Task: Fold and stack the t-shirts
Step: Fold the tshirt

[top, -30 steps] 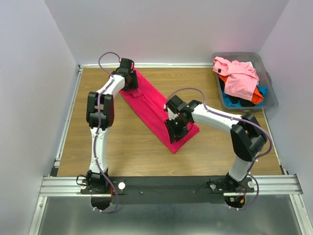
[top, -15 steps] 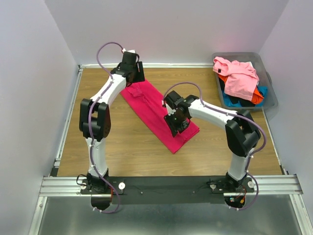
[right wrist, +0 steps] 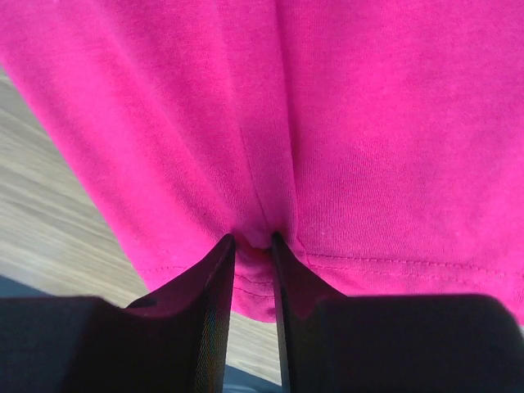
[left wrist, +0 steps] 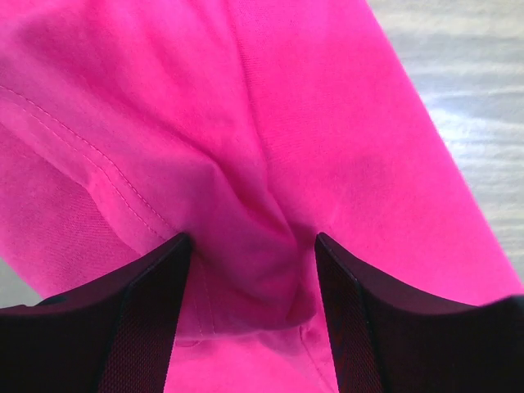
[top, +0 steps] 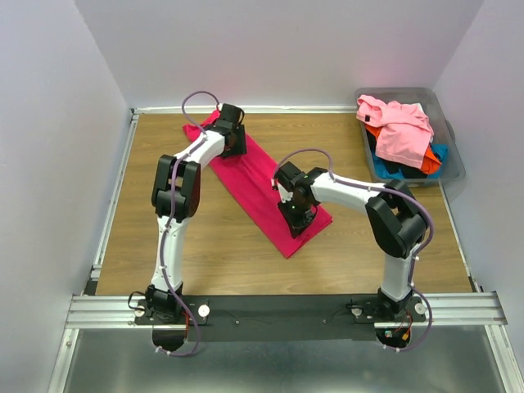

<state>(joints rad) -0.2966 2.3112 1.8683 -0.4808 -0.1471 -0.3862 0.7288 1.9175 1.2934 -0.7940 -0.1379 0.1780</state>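
— What stands around the wooden table (top: 229, 246)?

— Plain pale lilac-grey walls on three sides: the back wall (top: 270, 49) behind its far edge, the left wall (top: 49, 180) along its left side and the right wall (top: 499, 123) along its right.

— And at its edges?

— A grey plastic bin (top: 455, 162) sits in its far right corner. An aluminium rail (top: 278, 304) runs along its near edge, with a dull metal sheet (top: 278, 368) just in front.

— The light?

— Soft and even across the wood.

Bare tabletop (top: 221, 246) left, near; crimson t-shirt (top: 254, 178) strip crosses centre; bin (top: 453, 160) fills far-right corner
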